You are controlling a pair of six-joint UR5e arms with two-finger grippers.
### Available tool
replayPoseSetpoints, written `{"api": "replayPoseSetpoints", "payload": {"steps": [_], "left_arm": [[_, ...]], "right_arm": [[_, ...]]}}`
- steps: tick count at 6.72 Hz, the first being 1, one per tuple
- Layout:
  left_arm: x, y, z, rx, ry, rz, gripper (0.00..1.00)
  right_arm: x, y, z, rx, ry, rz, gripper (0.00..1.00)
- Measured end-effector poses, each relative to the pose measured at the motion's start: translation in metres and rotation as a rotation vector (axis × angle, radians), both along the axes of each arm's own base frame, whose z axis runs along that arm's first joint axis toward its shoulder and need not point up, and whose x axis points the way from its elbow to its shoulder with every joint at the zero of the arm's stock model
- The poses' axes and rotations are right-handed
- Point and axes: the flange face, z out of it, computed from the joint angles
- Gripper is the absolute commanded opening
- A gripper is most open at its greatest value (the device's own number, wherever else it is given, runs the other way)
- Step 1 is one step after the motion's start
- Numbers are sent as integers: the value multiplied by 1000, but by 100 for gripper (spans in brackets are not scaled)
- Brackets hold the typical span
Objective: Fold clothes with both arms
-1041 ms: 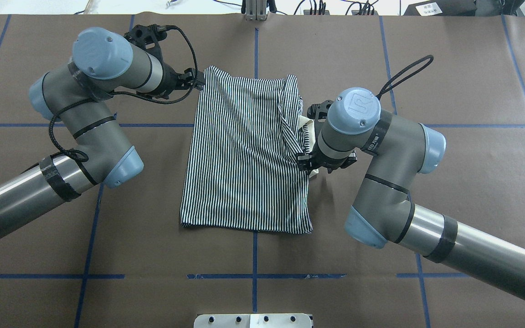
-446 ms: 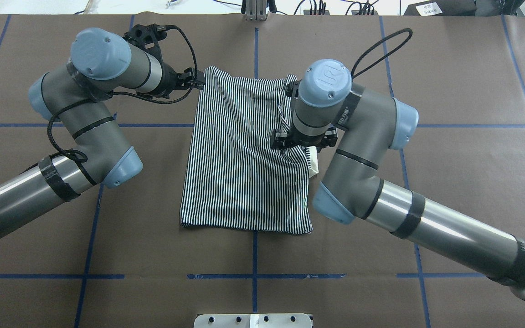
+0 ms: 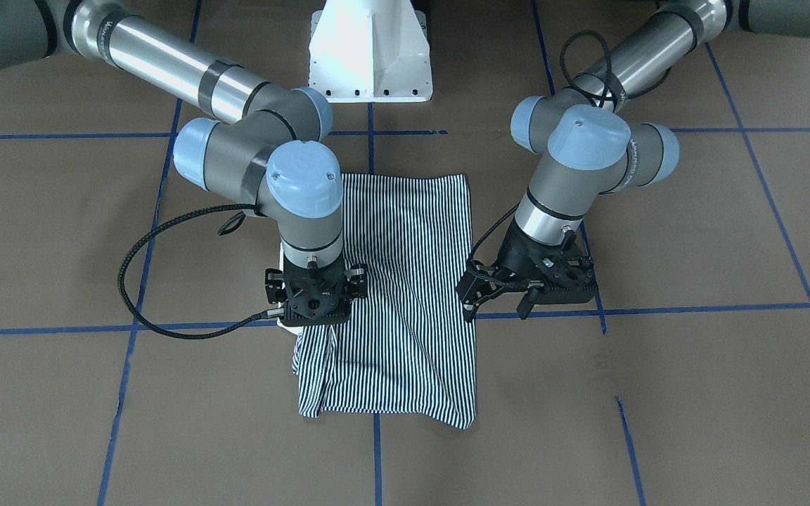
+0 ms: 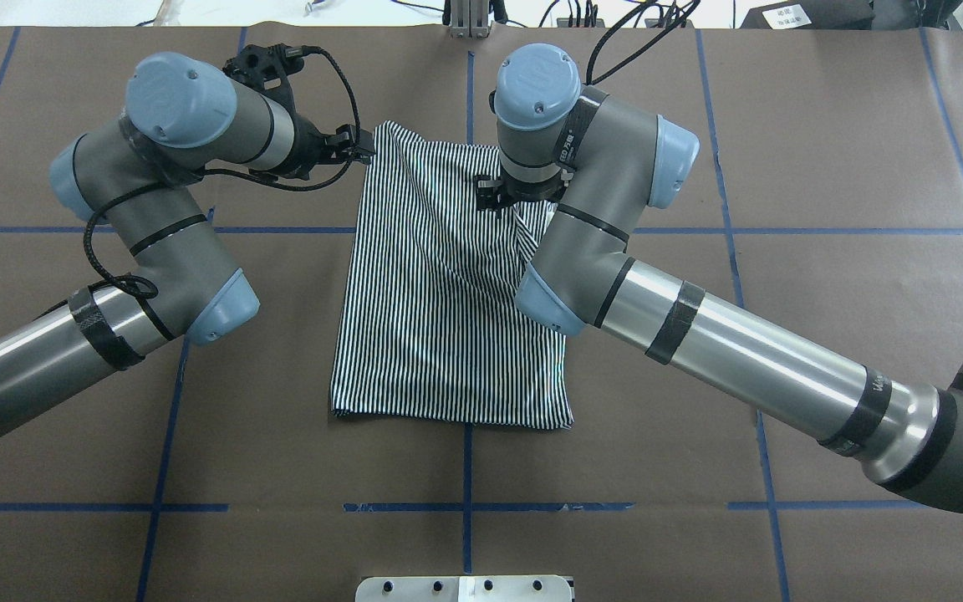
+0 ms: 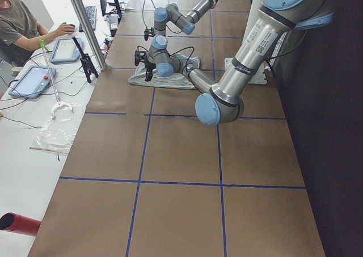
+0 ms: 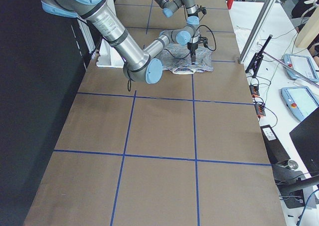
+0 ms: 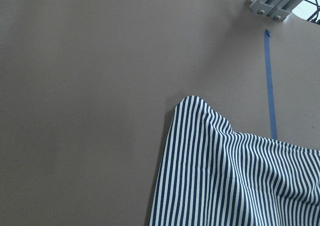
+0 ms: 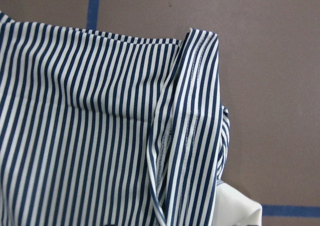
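Observation:
The clothes are one navy-and-white striped shirt [image 4: 431,318] lying folded into a rectangle mid-table, also seen from the front [image 3: 405,281]. A sleeve fold runs along its right side [image 8: 195,111], and the cream collar [image 8: 237,206] peeks out there. My left gripper [image 4: 360,153] hovers beside the shirt's far-left corner [image 7: 192,106]; from the front its fingers [image 3: 496,306] stand apart, open and holding nothing. My right gripper [image 4: 498,201] hangs over the far-right part of the shirt [image 3: 313,316]. Its fingertips are hidden under the wrist, but its links look spread, so it reads as open.
Brown paper with blue tape lines [image 4: 466,502] covers the table. The white pedestal base [image 3: 370,56] stands at the robot's side and an aluminium post [image 4: 469,17] at the far edge. A person [image 5: 22,24] sits at a desk beyond the table's end.
My right arm swung from the shirt's right edge inward and toward the far side, ending over the far-right part. The shirt and the left arm stayed put.

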Motion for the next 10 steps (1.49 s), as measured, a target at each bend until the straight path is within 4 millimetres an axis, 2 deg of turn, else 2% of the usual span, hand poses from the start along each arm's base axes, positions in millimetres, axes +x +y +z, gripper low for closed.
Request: {"api": "replayPoseSetpoints", "payload": {"steps": [2,8,10], "left_arm": [[-1,-1,4,11,-6,4,100],[-2,-1,4,14,-7,5,100],[-2,-1,3,15,-7,5,100]], "right_arm": [[-4,-12,18,11,33,-15,90],[-24,2,27,1,46,-44,92],[-22,1,35,0,59,-51,92]]}}
